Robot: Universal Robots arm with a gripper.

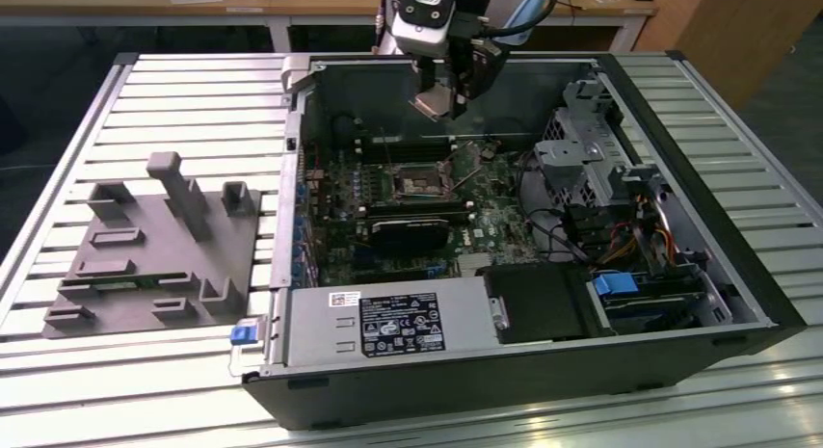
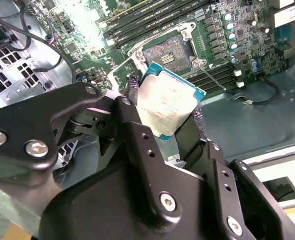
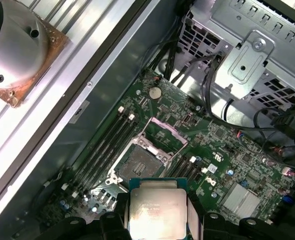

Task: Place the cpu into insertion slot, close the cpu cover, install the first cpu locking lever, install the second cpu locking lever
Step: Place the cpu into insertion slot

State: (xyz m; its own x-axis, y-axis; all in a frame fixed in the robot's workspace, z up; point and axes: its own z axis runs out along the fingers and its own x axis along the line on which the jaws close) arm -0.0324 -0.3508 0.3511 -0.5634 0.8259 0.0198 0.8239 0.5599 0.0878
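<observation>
Hand (image 2: 163,107) grips cpu (image 2: 170,102) by its edges, w/ insertion slot (image 2: 170,55) below & slightly ahead, well apart.

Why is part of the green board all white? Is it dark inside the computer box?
In the second wrist view, light glares off the green circuit board, washing a patch white, and the small square chip with a silver-grey metal top, pinched in the black gripper, gleams too; in the exterior view, the open black computer case is shadowy inside, dimmer than the pale slatted metal table.
</observation>
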